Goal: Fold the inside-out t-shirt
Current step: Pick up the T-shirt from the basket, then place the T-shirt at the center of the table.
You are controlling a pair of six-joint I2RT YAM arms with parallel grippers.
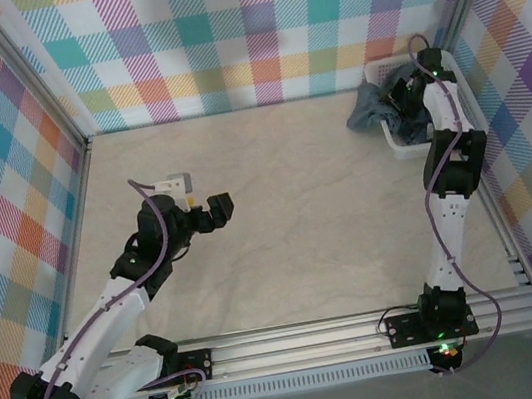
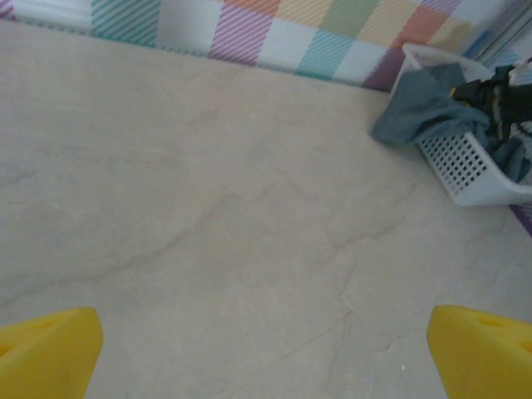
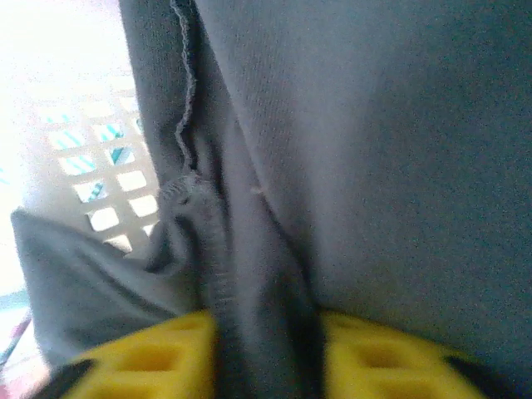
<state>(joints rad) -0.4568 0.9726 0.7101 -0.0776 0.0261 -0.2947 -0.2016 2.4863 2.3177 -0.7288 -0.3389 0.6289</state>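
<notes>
T-shirt between right fingers, arm outstretched

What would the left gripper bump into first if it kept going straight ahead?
Most likely the bare table: the left gripper tilts down toward it. The white basket with the t-shirt sits off to the right of that line, though depth is unclear.

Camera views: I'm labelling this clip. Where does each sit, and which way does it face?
Top external: above and behind the bases, looking down on the table; both arms show, right gripper in the white basket.
Left wrist: high over the table, facing the far right corner; left gripper's yellow fingertips at the bottom corners.
Right wrist: inside the basket, close on the t-shirt pinched between its yellow fingers.
Shared: top external and left wrist both show basket and t-shirt.
</notes>
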